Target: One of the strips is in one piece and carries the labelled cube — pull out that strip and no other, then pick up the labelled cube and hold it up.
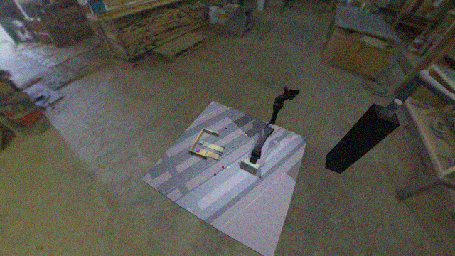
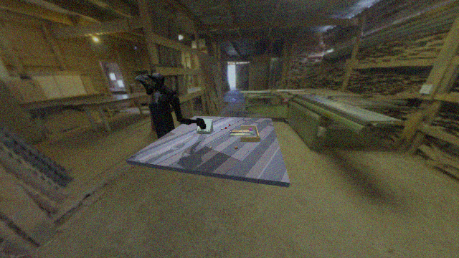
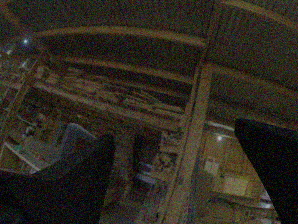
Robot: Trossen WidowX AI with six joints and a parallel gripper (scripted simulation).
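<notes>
A tan three-sided frame [image 1: 205, 131] [image 2: 249, 139] stands on the table. A pale yellow-green strip [image 1: 213, 146] and a tan strip [image 1: 212, 155] stick out of its open side. A green cube [image 1: 201, 142] is at the inner end of the yellow-green strip, and a purple cube [image 1: 197, 150] [image 2: 250, 130] at the inner end of the tan one. Labels and any break in the strips are too small to make out. My gripper [image 1: 297, 92] [image 2: 140, 84] [image 3: 176, 133] is open and empty, raised far from the frame and facing away from it.
A mint-green block [image 1: 249, 167] [image 2: 209, 126] stands by the arm's base. Two small red pieces [image 1: 222, 166] [image 1: 215, 174] lie between block and frame. A small orange piece [image 1: 226, 127] [image 2: 236, 147] lies beside the frame. A tall black box [image 1: 362, 139] stands off the table.
</notes>
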